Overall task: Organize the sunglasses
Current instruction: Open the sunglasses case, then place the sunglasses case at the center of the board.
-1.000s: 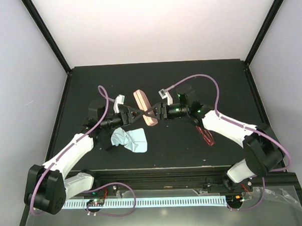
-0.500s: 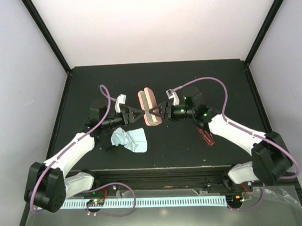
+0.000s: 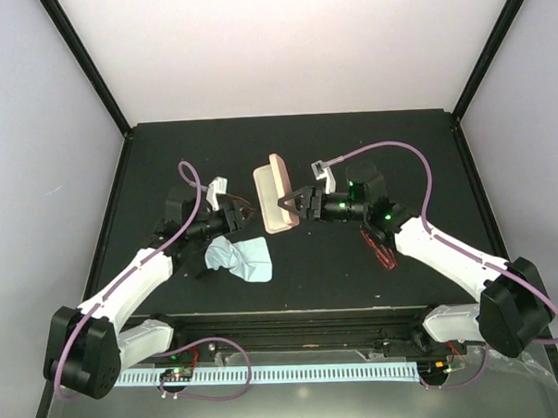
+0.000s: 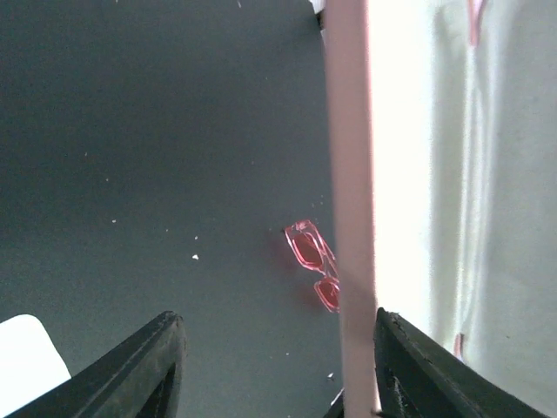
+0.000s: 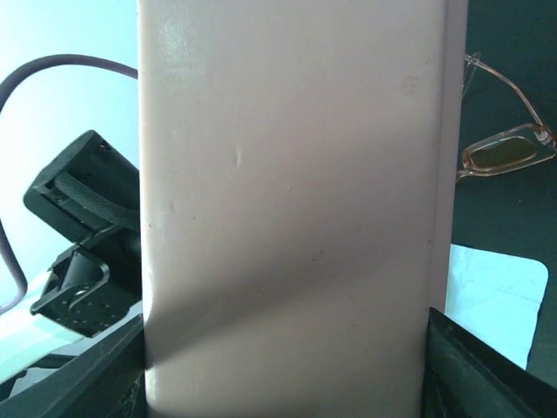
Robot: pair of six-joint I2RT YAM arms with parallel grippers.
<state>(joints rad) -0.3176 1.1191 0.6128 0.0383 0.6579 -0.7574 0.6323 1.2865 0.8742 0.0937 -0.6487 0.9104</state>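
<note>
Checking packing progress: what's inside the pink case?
Only pale lining shows in the open pink oblong case; part of its interior is out of frame. Red slim-rimmed sunglasses and amber-brown sunglasses lie outside it.

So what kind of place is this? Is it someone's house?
Probably a robot lab booth, not a house: a left arm and right arm bolted to a black table, plain pale walls boxing it in, and just props, like a pink case and cloth.

red sunglasses (image 4: 312, 264): slim rims, flat on table (image 4: 130, 157) | amber sunglasses (image 5: 509, 150): tinted lenses, lying on table
</note>
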